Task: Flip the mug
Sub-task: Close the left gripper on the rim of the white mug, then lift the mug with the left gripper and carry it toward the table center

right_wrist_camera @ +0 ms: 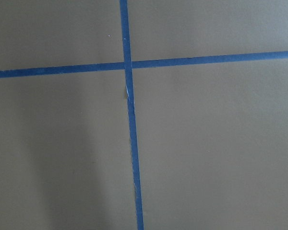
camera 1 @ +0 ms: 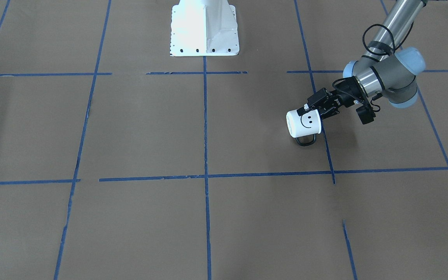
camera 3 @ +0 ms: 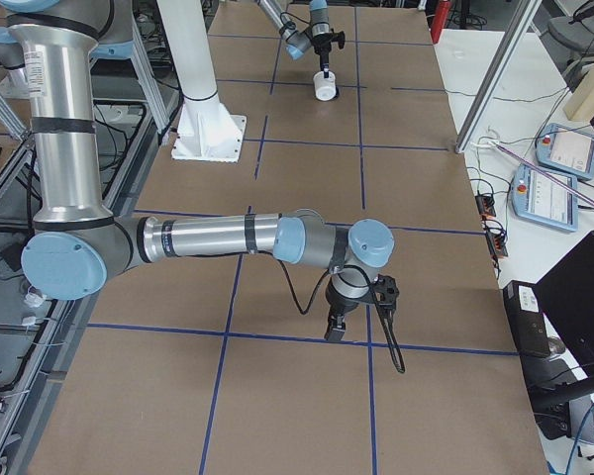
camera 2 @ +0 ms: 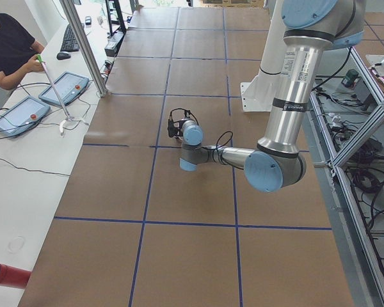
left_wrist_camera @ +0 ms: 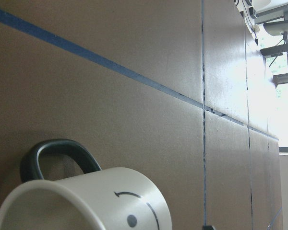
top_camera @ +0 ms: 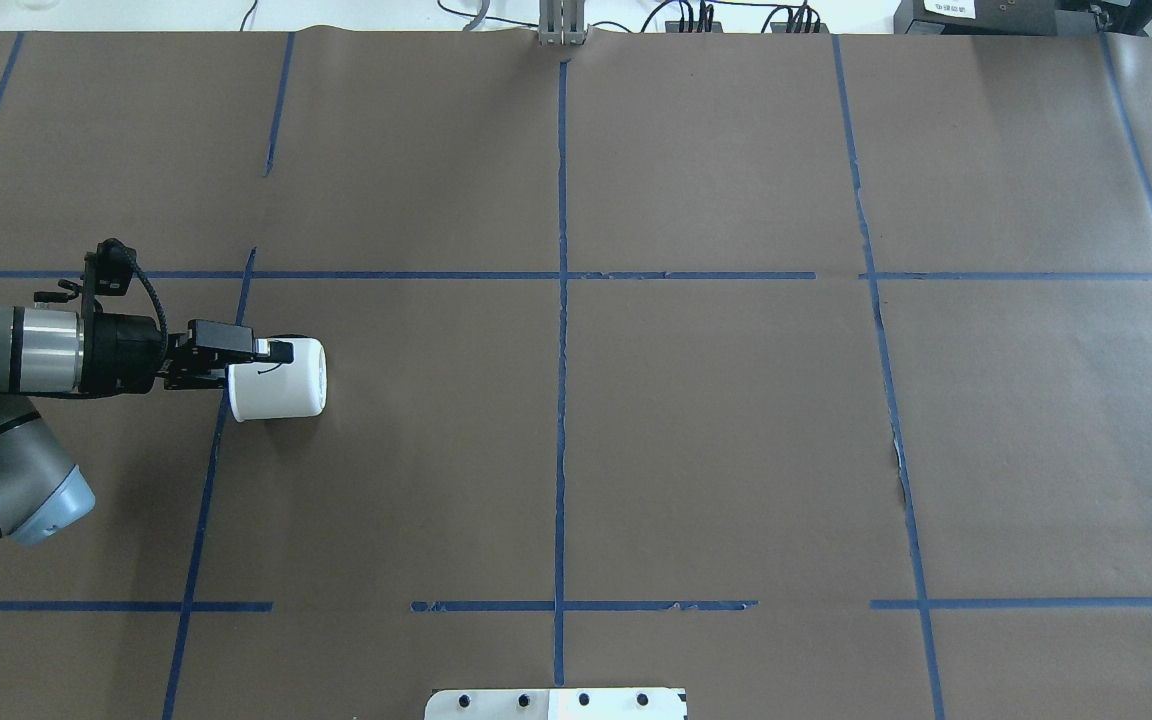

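Observation:
The white mug (camera 1: 303,122) with the black smiley face lies on its side over the brown table, its dark handle (camera 1: 305,140) pointing down toward the table. My left gripper (camera 1: 317,108) is closing on the mug's rim at its open end. The overhead view shows the mug (top_camera: 281,380) sticking out from the left gripper (top_camera: 261,358) toward the table's middle. The left wrist view shows the mug (left_wrist_camera: 86,203) and its handle (left_wrist_camera: 57,151) close up. My right gripper (camera 3: 335,327) hangs low over a tape crossing, far from the mug; I cannot tell whether it is open or shut.
Blue tape lines (top_camera: 561,300) divide the brown paper-covered table into squares. The white robot base (camera 1: 204,27) stands at the table's edge. An operator (camera 2: 9,45) and control tablets (camera 2: 64,88) are at a side bench beyond the table.

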Available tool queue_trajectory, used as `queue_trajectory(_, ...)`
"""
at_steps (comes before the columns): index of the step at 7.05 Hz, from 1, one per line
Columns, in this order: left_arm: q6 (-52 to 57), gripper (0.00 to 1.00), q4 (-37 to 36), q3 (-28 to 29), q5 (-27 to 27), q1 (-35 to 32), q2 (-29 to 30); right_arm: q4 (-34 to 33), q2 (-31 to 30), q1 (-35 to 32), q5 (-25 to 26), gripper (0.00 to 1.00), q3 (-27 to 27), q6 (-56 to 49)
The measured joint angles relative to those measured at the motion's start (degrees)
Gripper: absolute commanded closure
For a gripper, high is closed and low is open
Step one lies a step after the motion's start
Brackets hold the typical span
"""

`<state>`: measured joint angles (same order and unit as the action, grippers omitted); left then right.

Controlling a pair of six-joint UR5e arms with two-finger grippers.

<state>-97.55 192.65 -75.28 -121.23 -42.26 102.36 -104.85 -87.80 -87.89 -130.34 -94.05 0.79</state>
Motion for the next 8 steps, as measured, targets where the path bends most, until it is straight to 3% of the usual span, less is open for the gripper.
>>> queue_trajectory(4,-0.2,0.76,-0.4,-0.7,-1.8,0.0,0.4,0.0,0.0,0.0,0.0,0.00,0.0,0.0)
queue_trajectory(6,-0.5,0.98,-1.1,-1.4,-2.9,0.0,0.5,0.0,0.0,0.0,0.0,0.00,0.0,0.0)
queue_trajectory(8,-1.4,1.00,-2.2,-1.9,-4.3,0.0,1.2,0.0,0.0,0.0,0.0,0.00,0.0,0.0)
